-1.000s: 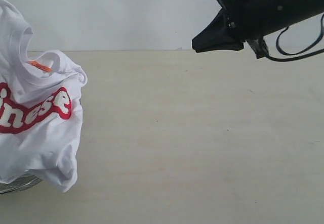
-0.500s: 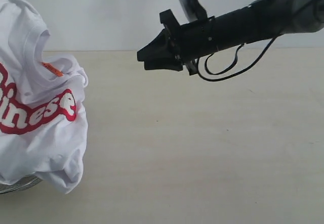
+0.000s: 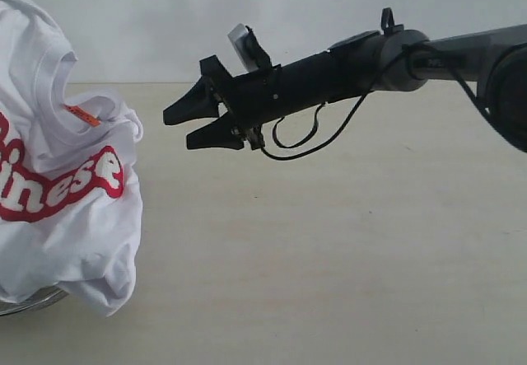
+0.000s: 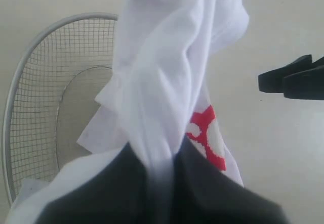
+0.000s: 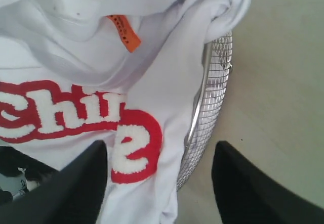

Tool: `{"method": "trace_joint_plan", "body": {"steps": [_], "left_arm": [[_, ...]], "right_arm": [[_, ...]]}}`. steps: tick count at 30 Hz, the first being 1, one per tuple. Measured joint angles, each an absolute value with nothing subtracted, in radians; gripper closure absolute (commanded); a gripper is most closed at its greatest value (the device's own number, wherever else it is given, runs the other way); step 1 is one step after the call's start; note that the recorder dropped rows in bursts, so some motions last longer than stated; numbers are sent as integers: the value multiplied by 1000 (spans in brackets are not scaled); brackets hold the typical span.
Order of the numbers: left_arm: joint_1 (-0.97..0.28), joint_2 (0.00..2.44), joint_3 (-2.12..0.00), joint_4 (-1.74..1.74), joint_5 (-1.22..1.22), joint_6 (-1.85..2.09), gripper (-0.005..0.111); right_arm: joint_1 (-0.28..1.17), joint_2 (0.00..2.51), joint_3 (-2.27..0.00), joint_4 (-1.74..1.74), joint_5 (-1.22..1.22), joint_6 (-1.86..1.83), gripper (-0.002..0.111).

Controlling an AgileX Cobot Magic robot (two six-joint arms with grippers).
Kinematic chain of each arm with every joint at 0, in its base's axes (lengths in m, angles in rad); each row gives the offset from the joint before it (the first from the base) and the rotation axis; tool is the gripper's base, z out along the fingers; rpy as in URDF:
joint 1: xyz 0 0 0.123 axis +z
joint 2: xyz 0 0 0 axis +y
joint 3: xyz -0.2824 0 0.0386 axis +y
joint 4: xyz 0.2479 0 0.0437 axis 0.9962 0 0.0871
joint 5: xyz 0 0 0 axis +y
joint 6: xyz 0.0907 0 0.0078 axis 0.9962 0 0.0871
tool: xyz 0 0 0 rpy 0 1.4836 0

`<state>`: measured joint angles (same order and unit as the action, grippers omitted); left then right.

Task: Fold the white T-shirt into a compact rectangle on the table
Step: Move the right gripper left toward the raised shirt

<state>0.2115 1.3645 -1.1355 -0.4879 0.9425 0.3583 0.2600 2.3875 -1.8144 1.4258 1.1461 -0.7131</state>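
At the left edge of the scene the white T-shirt (image 3: 62, 192) hangs bunched above a wire-mesh basket (image 4: 45, 107), pinched in the left gripper (image 4: 159, 171), whose jaws are pressed together on a fold of cloth. The right gripper (image 3: 191, 126) reaches in from the right over the table (image 3: 329, 241), jaws spread, near the shirt but apart from it.

The white T-shirt (image 3: 66, 192) with red lettering and an orange neck tag hangs bunched at the left of the pale desk (image 3: 329, 250).
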Motion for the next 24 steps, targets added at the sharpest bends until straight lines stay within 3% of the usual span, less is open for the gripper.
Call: {"method": "trace_joint_plan", "body": {"steps": [24], "left_arm": [[212, 1365, -1136, -488, 943, 358, 102]], "right_arm": [[391, 2459, -1822, 1483, 1001, -752, 53]]}}
